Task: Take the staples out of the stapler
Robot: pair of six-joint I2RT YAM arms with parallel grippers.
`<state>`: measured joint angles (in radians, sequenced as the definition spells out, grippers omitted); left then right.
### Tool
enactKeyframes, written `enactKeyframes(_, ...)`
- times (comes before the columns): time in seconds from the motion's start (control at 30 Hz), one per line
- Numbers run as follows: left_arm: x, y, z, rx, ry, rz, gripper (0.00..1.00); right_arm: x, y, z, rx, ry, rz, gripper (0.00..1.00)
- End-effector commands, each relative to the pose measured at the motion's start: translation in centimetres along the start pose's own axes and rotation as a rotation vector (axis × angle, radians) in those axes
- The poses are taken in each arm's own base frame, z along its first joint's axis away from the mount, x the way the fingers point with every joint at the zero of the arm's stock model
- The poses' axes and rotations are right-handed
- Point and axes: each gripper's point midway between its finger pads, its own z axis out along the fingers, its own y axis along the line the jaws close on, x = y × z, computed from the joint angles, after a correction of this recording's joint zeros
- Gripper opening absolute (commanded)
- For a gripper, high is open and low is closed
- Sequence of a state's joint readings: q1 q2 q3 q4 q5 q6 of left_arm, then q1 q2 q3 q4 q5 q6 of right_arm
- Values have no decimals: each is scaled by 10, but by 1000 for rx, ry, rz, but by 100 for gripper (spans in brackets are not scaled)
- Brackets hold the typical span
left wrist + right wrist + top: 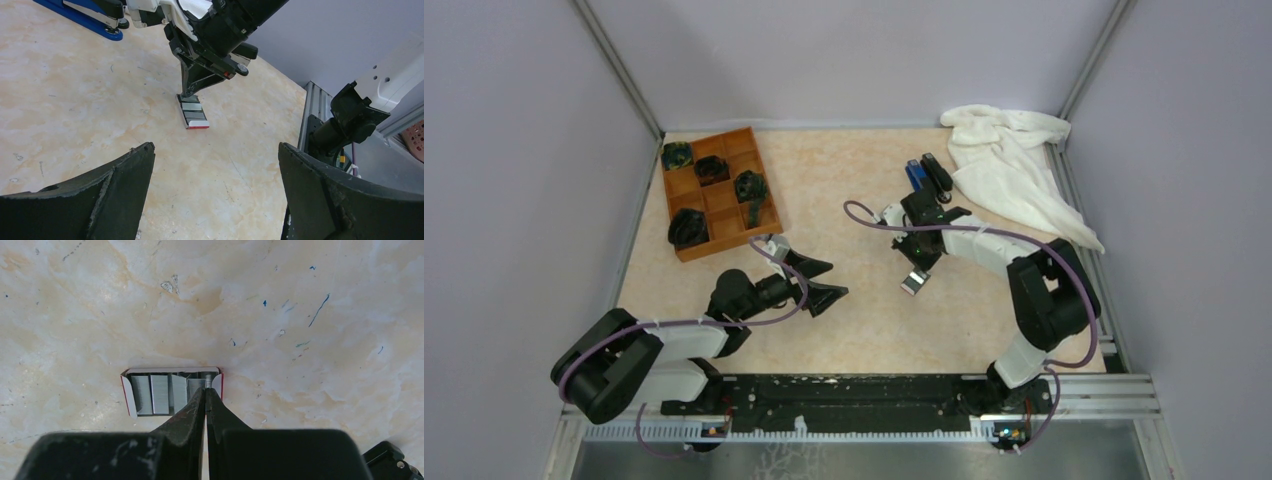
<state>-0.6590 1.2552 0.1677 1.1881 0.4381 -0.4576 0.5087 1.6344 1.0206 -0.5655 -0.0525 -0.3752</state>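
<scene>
My right gripper (206, 390) is shut, its tips pinching a thin silvery strip of staples (206, 382) at the right end of a small open white-and-red box (128, 396). Several other strips lie inside the box. From above, the box (913, 283) lies on the table just under the right gripper (914, 270). The black stapler (938, 175) lies farther back, beside a blue stapler (913, 172). My left gripper (838, 279) hovers open and empty to the left of the box. In its own view, the left gripper (215, 147) points toward the box (193, 114).
A wooden compartment tray (682, 207) with dark objects stands at the back left. A crumpled white towel (1014, 170) lies at the back right. The blue stapler (82, 16) shows at the left wrist view's top left. A metal rail (1079, 215) runs along the table's right edge.
</scene>
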Motion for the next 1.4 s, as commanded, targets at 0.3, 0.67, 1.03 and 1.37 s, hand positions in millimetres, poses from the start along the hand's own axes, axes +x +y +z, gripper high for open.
enactKeyframes(0.3,-15,-10,9,52,-25,-9,98,-28,-5,-27,45,-125,-23,3)
enactKeyframes(0.67,0,-11,22,65,46,-122,95,-32,-12,-41,-3,-187,39,3)
enactKeyframes(1.03,13,-9,32,67,99,-184,92,7,-61,-32,87,-84,154,3)
enactKeyframes(1.37,16,-9,31,67,105,-191,92,15,-67,-29,96,-60,155,28)
